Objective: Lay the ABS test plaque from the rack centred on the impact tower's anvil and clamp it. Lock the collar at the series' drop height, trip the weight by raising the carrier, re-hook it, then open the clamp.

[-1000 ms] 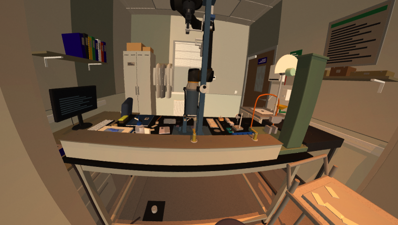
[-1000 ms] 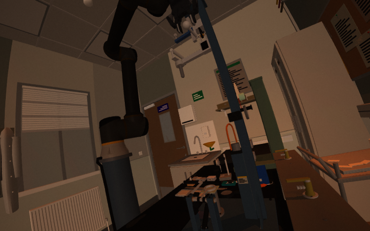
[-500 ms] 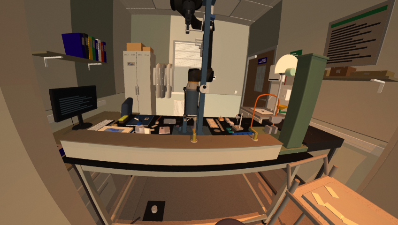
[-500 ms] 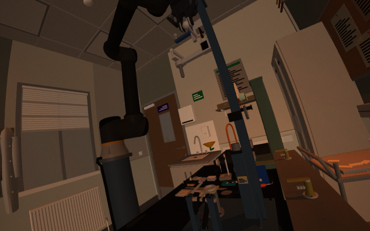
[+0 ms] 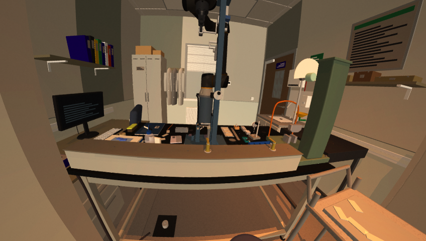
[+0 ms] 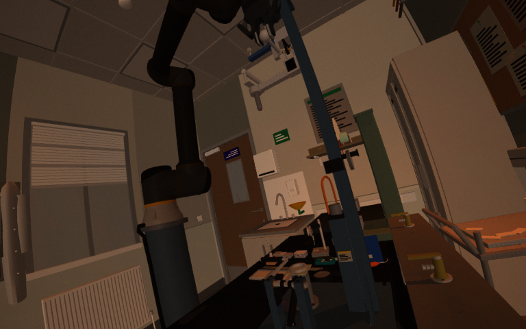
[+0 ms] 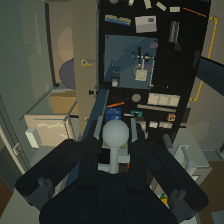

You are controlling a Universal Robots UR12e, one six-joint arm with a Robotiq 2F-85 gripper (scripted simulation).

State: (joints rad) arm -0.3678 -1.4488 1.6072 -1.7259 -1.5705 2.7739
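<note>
The carrier's round grey knob (image 7: 115, 134) sits at the top of the blue tower column (image 5: 219, 74), high above the bench, and my gripper (image 7: 115, 135) is open around that knob, reaching in from the arm overhead. Far below on the blue base plate (image 7: 129, 61) a pale plaque (image 7: 141, 75) lies on the anvil by the clamp. The collar with its knob (image 5: 219, 94) sits partway up the column. In the side camera my gripper (image 5: 202, 28) hangs just left of the column's top.
A rack of pale plaques (image 7: 163, 99) lies on the black bench beside the base plate. A green pendulum machine (image 5: 324, 107) stands at the bench's right end. The raised wooden ledge (image 5: 182, 149) runs along the near edge. A cart (image 5: 358, 215) stands lower right.
</note>
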